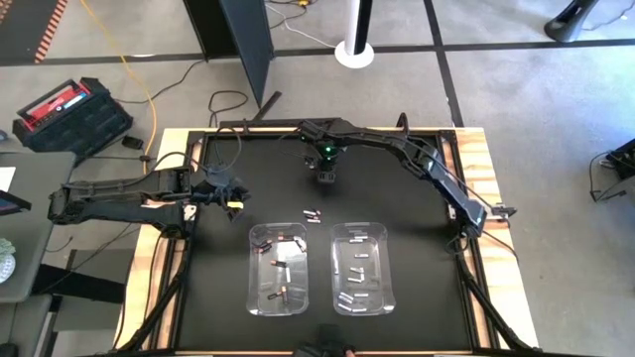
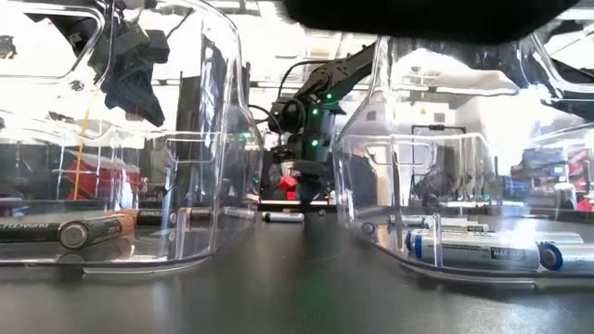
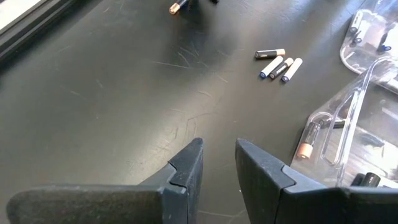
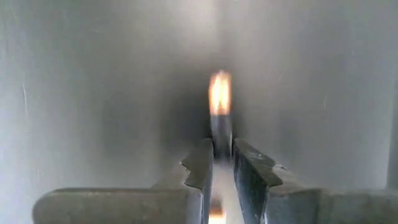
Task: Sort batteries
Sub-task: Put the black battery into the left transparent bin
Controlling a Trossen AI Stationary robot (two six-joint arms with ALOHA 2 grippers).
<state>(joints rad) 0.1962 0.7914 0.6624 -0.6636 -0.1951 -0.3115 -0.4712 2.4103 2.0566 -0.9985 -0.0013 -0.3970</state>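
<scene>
My right gripper [image 1: 325, 180] reaches down to the black table's far middle and is shut on a dark battery with a copper end [image 4: 219, 93]. The left wrist view shows that battery [image 3: 176, 7] too. Several loose batteries [image 1: 313, 214], white and dark, lie on the mat [image 3: 277, 62] just beyond two clear bins. The left bin [image 1: 254, 240] holds dark copper-ended batteries [image 2: 74, 232]. White ones [image 2: 483, 249] lie in the right bin [image 1: 383, 236]. My left gripper [image 3: 219, 165] hovers open over the table's left part [image 1: 234, 205]. My right gripper pinches the dark battery's sides [image 4: 221, 138] between its two fingers [image 4: 200, 165]. The fingers come steeply from above and run along the battery, whose copper end sticks out past the fingertips. Whether the battery rests on the mat or is lifted, I cannot tell.
Bare black mat [image 3: 112, 93] lies between my left gripper and the loose batteries. The table has a wooden border [image 1: 486, 159] with dark frame rails. A black and red case [image 1: 69, 111] sits on the floor beyond the far left corner.
</scene>
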